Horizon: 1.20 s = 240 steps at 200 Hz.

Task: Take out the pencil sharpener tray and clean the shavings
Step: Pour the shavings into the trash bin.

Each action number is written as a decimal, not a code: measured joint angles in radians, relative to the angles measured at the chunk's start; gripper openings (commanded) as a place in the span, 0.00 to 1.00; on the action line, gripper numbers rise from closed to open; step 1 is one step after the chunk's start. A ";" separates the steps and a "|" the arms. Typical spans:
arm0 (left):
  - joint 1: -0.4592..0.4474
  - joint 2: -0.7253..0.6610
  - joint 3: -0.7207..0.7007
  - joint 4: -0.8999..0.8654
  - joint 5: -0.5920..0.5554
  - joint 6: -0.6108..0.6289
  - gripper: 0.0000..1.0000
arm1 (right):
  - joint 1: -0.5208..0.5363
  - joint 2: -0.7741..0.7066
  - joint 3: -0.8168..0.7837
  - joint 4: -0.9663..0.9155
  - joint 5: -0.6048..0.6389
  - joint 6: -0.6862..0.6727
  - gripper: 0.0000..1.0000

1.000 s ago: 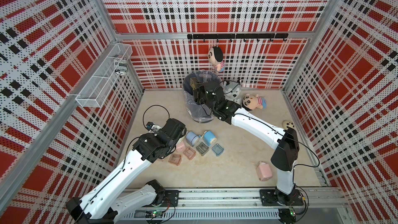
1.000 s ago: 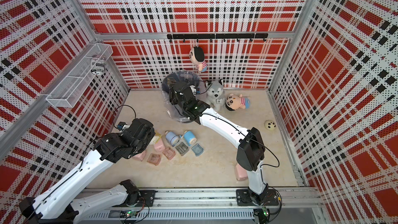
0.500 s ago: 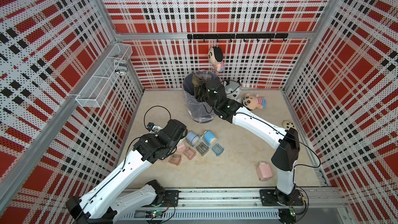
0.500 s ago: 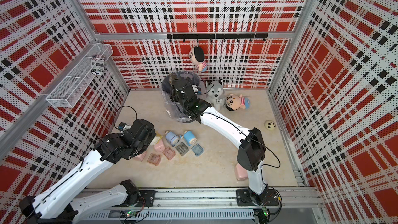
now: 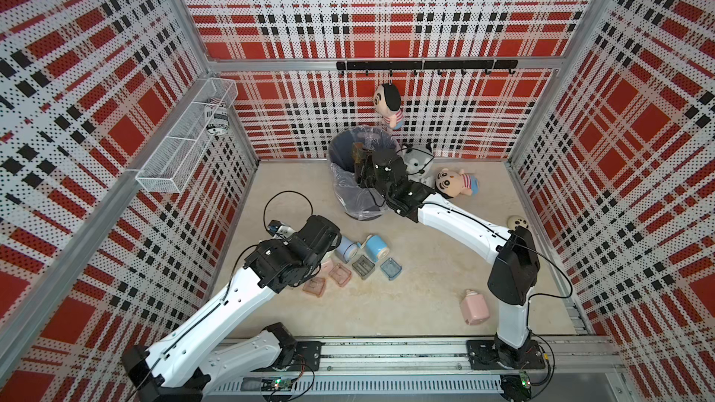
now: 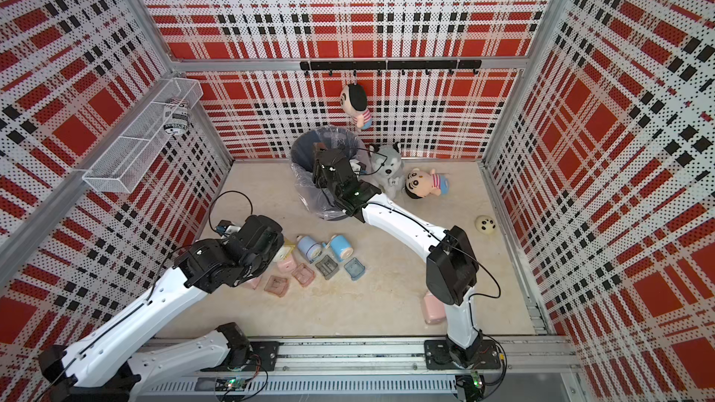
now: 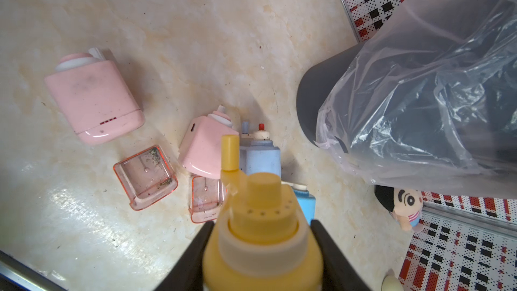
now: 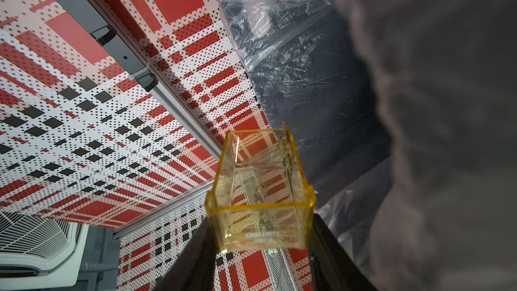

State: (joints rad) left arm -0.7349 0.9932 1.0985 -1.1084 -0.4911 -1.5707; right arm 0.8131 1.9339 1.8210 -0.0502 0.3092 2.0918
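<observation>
Tray, clear yellow, hangs over the bin at the worktop's back edge in both top views. Left wrist: left gripper clamped on the yellow sharpener. Right wrist: right gripper pinches the tray beside the bag; a slipping pinch could drop it in, or shavings might miss.

Your right pincer hangs over the mouth of the lined bin, clamped on a small brownish tray. Your left arm covers one end of the cluster on the desk, just beside two blue sharpeners and four loose trays: two pink, one grey, one blue.
</observation>
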 measured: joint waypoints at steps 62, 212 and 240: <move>-0.002 -0.040 -0.023 0.000 -0.018 -0.017 0.36 | 0.000 -0.008 0.055 0.051 -0.001 -0.004 0.45; -0.002 -0.024 -0.027 0.003 -0.019 -0.018 0.36 | 0.003 0.001 0.145 0.029 -0.009 -0.037 0.45; -0.002 -0.006 -0.027 0.011 -0.019 -0.014 0.36 | 0.003 -0.016 0.063 0.049 -0.005 -0.037 0.45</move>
State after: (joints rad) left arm -0.7372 0.9874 1.0714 -1.0973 -0.5098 -1.5852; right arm 0.8162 1.9182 1.8843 -0.0010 0.3046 2.0544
